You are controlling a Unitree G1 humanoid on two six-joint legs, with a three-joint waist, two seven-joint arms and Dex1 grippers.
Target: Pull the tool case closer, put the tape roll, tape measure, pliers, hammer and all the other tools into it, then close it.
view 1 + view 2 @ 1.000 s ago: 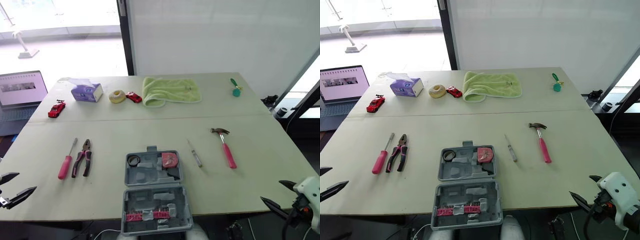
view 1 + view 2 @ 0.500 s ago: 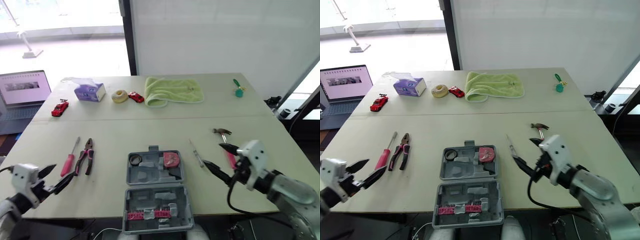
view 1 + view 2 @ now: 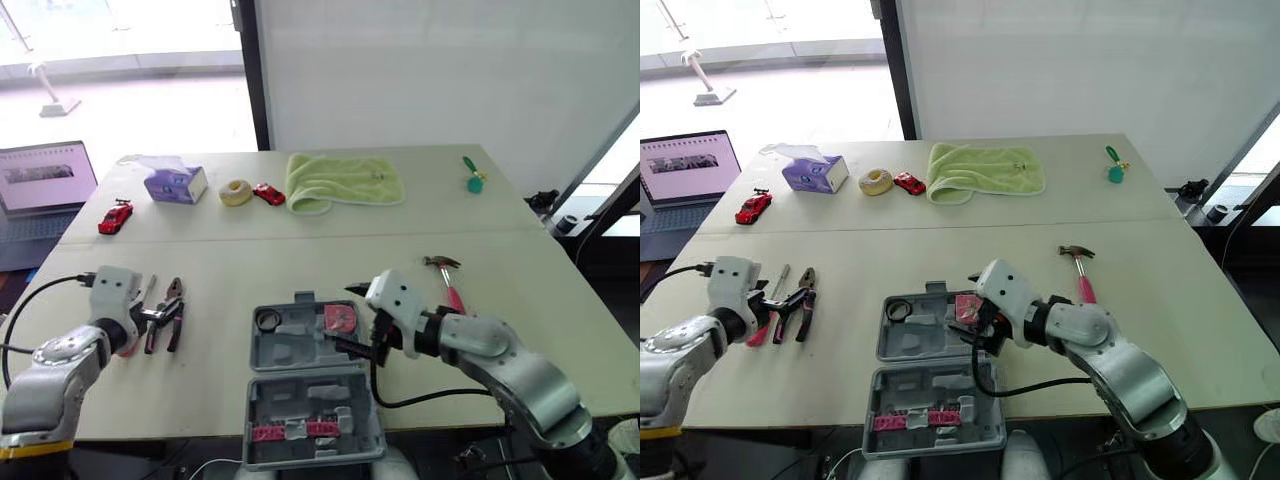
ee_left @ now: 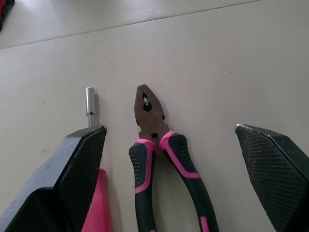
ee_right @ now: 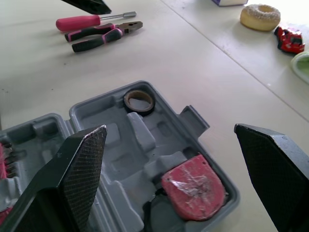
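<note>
- The grey plastic tool case (image 3: 290, 352) lies open at the near edge of the pale table (image 3: 300, 250), midway between the two arms
- Inside its far half sit a black tape roll (image 5: 139, 100) and a red tape measure (image 5: 193, 186), in separate moulded pockets
- The right gripper (image 5: 169, 127) hangs over that far half, just beside the tape measure, jaws spread wide and holding nothing
- The left gripper (image 4: 169, 130) is low over the table at the robot's left, jaws wide, straddling the pink-and-black-handled pliers (image 4: 159, 159); neither finger touches them
- A pink-handled screwdriver (image 5: 84, 21) lies just beside the pliers, parallel to them
- The pink-handled hammer (image 3: 1080, 270) lies on the table beyond the right arm, well apart from the case
- A green towel (image 3: 343, 180) and purple tissue box (image 3: 175, 185) sit along the far side
</note>
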